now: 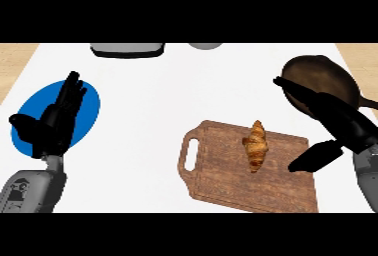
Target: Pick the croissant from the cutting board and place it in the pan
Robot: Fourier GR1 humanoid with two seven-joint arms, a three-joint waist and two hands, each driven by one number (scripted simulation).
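A golden-brown croissant (255, 145) lies crosswise on the wooden cutting board (221, 175), toward its far edge. The dark brown pan (325, 75) sits at the right rear of the white counter, its handle pointing right. My right hand (336, 119) is open, fingers straight and stretched over the pan's near rim, thumb hanging over the board's right edge, a short way right of the croissant and not touching it. My left hand (55, 120) rests open at the left, fingers up, above a blue plate.
A blue plate (88, 107) lies at the left under my left hand. At the counter's back edge stand a grey and black appliance (127, 49) and a grey round object (205, 45). Light wood floor shows past both counter sides.
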